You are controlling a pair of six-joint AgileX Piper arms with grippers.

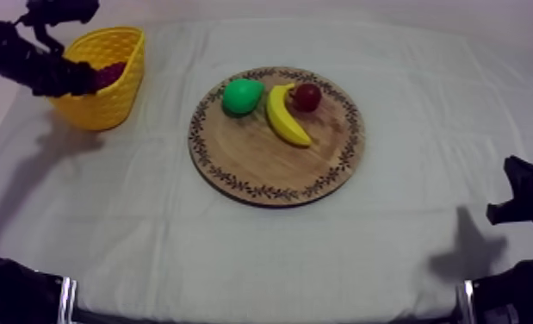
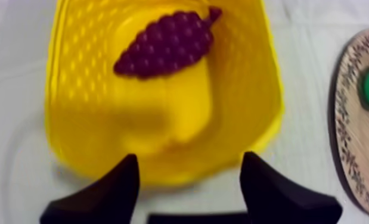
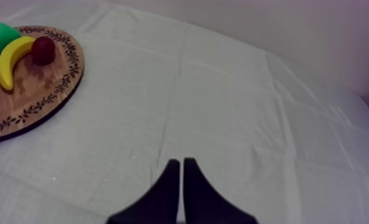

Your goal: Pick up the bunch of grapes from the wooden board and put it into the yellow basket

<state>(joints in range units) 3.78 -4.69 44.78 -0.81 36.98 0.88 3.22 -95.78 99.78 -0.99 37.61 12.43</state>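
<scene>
Now the grapes (image 2: 166,44) are lying slantwise inside the basket (image 2: 255,89), stem pointing away from the released left tool (image 2: 189,158); the right tool (image 3: 182,164) is sitting clenched, empty, over the desk (image 3: 234,101).

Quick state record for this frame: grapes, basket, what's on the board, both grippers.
bunch of grapes: lying inside the yellow basket, nothing gripping it
wooden board: holds pear, banana, small red fruit
basket position: on the cloth, apart from the board, on the left arm's side
left gripper: open, above the basket, holding nothing
right gripper: shut on nothing, over bare cloth
task state: grapes in basket
</scene>
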